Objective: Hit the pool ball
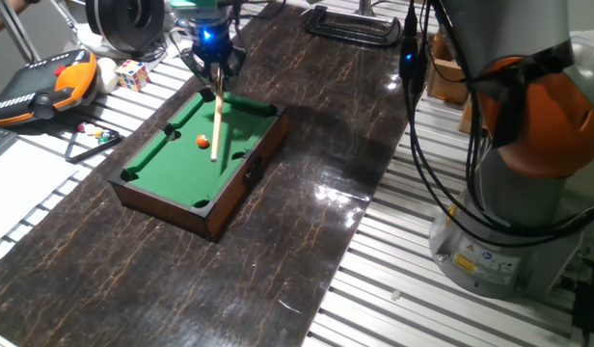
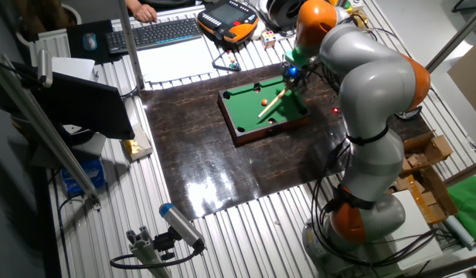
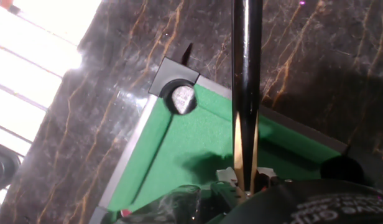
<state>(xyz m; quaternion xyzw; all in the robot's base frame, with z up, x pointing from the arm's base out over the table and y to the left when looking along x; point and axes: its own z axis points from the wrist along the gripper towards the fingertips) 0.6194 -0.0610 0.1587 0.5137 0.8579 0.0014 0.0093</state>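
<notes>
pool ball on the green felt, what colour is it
Plain orange. The pool ball shows best in the fixed view nearest the table.

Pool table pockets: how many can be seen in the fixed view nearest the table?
6 on the pool table: far corners and, side pockets and, near corners and. None seems hidden.

One fixed view: low, close, oblique across the counter (image 1: 307, 222) toward the pool table (image 1: 172, 159). Other fixed view: high, distant, adjacent side, whole arm (image 2: 373, 85) included. Hand view: very close, along the cue (image 3: 247, 74). All share the felt.
</notes>
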